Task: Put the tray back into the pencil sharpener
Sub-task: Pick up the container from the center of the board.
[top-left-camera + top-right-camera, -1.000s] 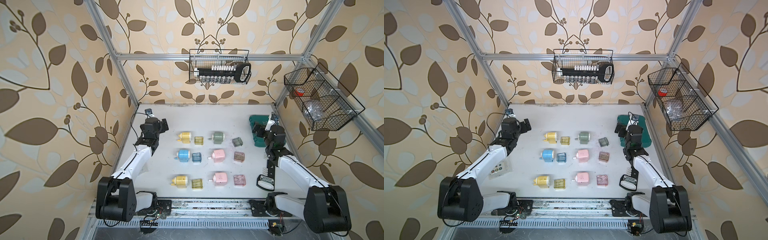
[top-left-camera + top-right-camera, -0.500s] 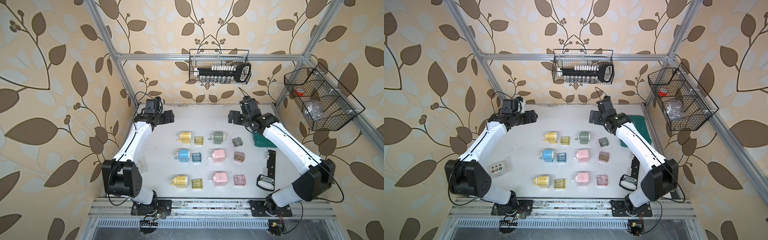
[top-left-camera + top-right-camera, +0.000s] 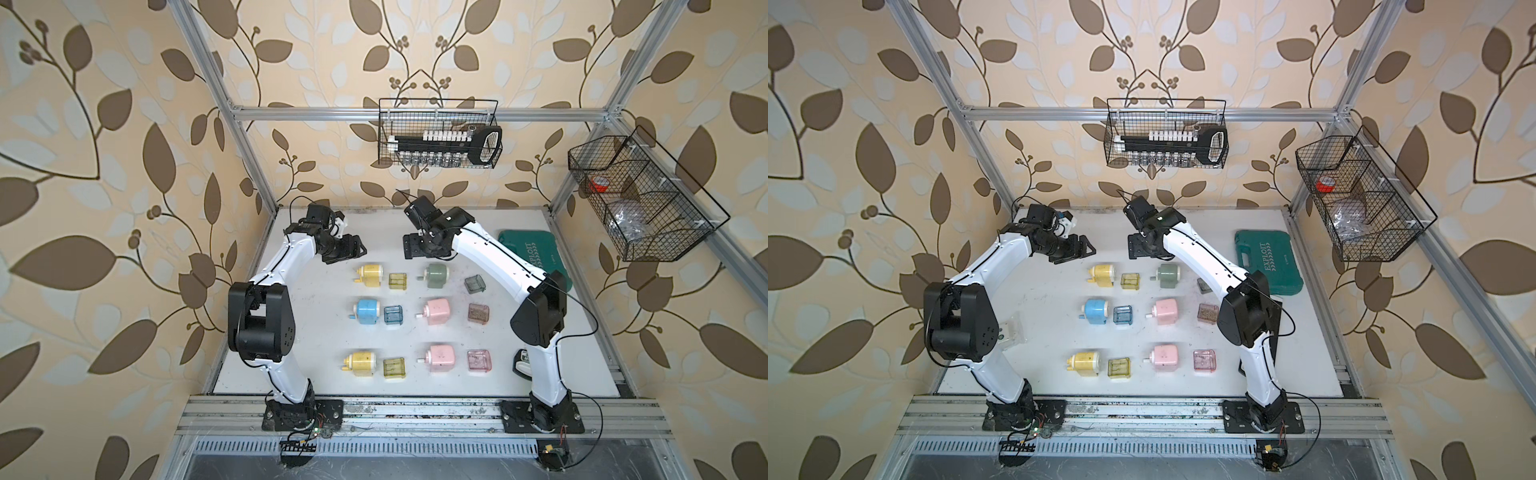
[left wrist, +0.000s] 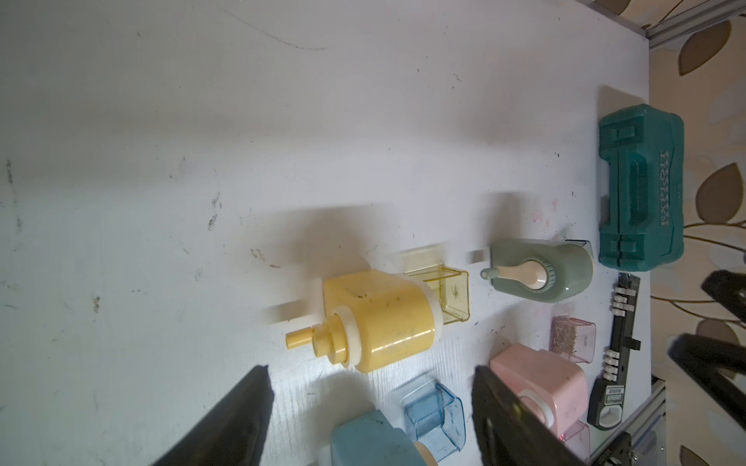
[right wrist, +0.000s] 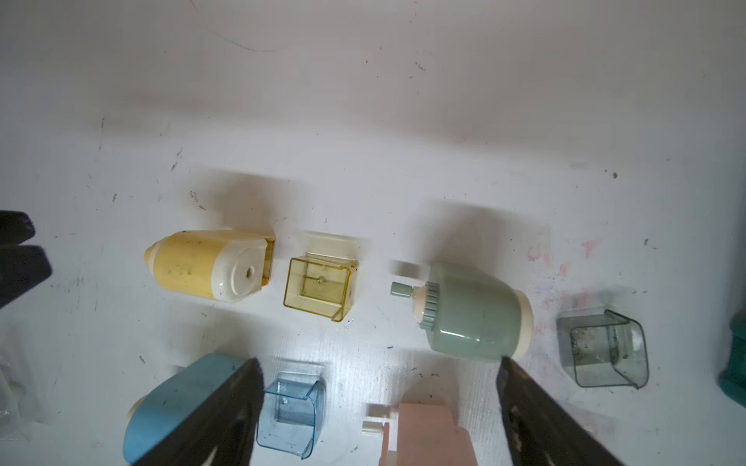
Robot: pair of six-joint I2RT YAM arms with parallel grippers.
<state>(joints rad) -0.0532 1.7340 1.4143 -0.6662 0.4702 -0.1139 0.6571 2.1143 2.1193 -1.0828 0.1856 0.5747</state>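
Note:
Several small pencil sharpeners lie in a grid on the white table, each with a clear tray beside it. In the back row are a yellow sharpener (image 3: 369, 274) with a yellow tray (image 3: 397, 281), and a green sharpener (image 3: 436, 276) with a grey tray (image 3: 475, 284). My left gripper (image 3: 353, 247) hovers open just behind the yellow sharpener (image 4: 379, 322), with nothing between its fingers. My right gripper (image 3: 409, 247) hovers open behind and left of the green sharpener (image 5: 472, 314), also holding nothing. The blue tray (image 5: 290, 415) and a pink sharpener (image 5: 428, 435) lie a row nearer the front of the table.
A green tool case (image 3: 536, 257) lies at the back right. A black tool (image 3: 521, 365) sits by the right arm's base. A clear plastic piece (image 3: 1013, 328) lies at the table's left edge. Wire baskets hang on the back wall (image 3: 438, 137) and the right wall (image 3: 640, 199).
Both arms have unfolded from their rest at the table's sides and reached in to the back row. Both grippers now point down over the table near the yellow and green sharpeners.

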